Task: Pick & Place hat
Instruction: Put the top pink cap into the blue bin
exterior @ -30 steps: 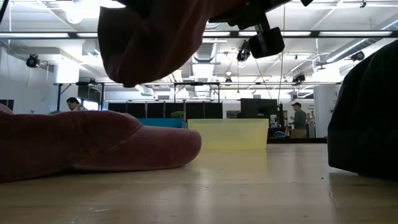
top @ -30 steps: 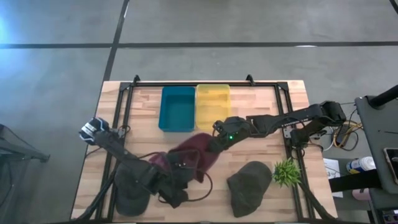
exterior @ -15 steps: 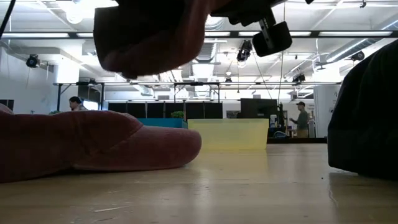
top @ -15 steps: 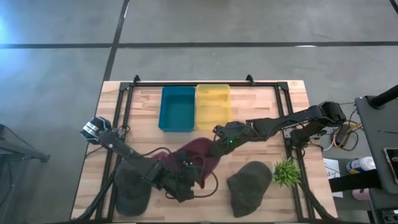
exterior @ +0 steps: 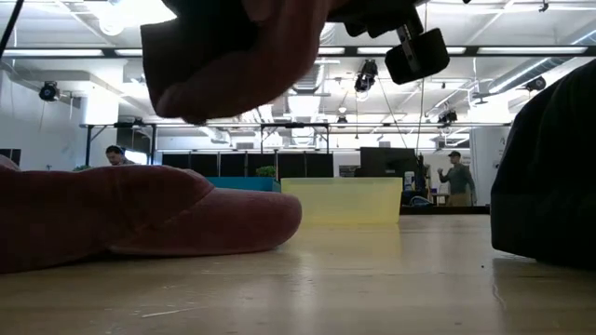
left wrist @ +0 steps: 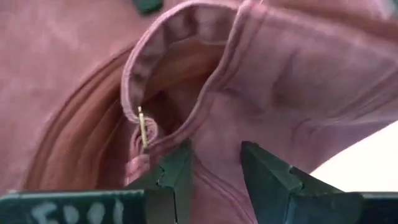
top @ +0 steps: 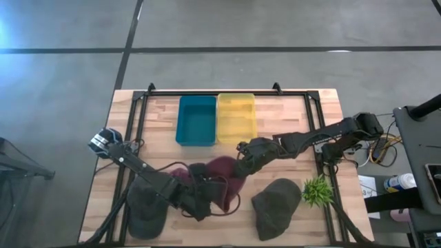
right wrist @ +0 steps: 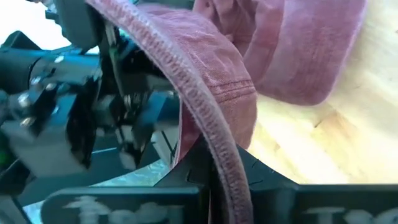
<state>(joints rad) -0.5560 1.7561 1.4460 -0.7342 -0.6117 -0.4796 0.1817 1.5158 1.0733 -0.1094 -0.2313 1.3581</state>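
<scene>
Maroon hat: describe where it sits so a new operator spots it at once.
On the wooden table, look at the middle of the near half, just in front of the blue bin and yellow bin. The maroon hat hangs between both grippers; the three other hats near it, two dark and one also maroon, lie untouched.

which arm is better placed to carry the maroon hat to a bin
Right, probably. The right gripper is shut on the maroon hat, holding its edge off the table, nearer the yellow bin. The left gripper holds the hat's fabric by the strap.
</scene>
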